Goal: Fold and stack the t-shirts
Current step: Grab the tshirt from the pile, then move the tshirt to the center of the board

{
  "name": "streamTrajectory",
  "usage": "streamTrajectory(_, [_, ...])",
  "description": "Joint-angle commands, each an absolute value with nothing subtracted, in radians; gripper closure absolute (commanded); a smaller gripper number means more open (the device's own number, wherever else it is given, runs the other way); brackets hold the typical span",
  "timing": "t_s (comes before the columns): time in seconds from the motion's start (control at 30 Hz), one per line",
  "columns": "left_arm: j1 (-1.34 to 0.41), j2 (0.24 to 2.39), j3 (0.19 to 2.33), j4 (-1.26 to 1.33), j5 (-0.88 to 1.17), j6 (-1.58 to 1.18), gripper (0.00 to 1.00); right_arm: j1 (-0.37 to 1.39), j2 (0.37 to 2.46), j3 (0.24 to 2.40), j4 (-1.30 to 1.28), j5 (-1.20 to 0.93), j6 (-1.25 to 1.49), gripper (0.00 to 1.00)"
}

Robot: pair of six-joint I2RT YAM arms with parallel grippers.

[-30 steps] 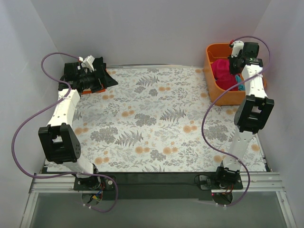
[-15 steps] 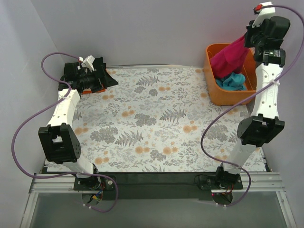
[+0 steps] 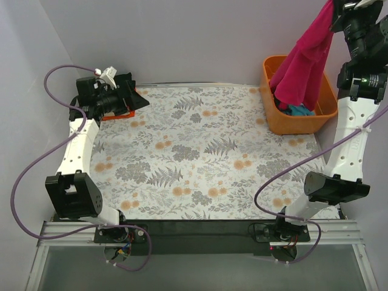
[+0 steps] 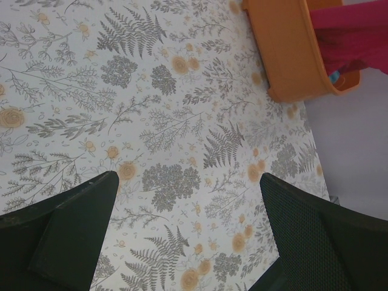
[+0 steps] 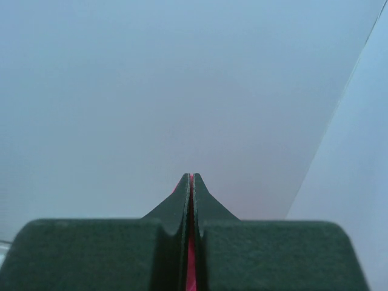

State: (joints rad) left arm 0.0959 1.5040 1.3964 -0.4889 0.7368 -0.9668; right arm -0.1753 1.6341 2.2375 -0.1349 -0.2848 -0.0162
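The flowery table (image 3: 194,157) is spreading out under both arms. The pink t-shirt (image 3: 306,66) is hanging long and floppy from high up, its bottom end dipping into the orange basket (image 3: 300,124) at the far right corner. A teal t-shirt (image 3: 297,110) is lying crumpled in the basket. The right gripper (image 5: 191,182) is pinching the pink cloth tight. The left gripper (image 4: 188,179) is hovering far left, its fingers wide apart. The shirt is looking light and soft, so it is probably going to sag; grabbing a second corner should help it lie flat.
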Motion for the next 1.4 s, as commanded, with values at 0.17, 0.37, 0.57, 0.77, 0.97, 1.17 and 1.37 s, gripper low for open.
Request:
streamTrajectory(0.17, [0.097,1.39,1.358,-0.468,0.762,-0.994,0.02,-0.132,1.514,2.272,0.294,-0.318,0.055,0.99])
streamTrajectory(0.37, [0.097,1.353,1.341,-0.465,0.769,-0.996,0.02,-0.1,1.488,2.26,0.454,-0.339,0.132,0.99])
streamTrajectory(0.57, [0.097,1.316,1.316,-0.457,0.773,-1.006,0.02,-0.012,1.511,2.296,0.515,-0.302,0.144,0.99])
streamTrajectory(0.77, [0.097,1.287,1.301,-0.457,0.761,-0.994,0.02,0.13,1.491,2.186,0.517,-0.308,0.088,0.99])
streamTrajectory(0.97, [0.097,1.29,1.293,-0.457,0.744,-1.005,0.02,0.285,1.436,2.013,0.515,-0.287,0.017,0.99])
streamTrajectory(1.17, [0.095,1.308,1.305,-0.456,0.749,-1.012,0.02,0.383,1.41,1.918,0.509,-0.279,0.005,0.99])
streamTrajectory(1.37, [0.097,1.319,1.302,-0.451,0.739,-1.014,0.02,0.46,1.399,1.793,0.511,-0.213,-0.052,0.99])
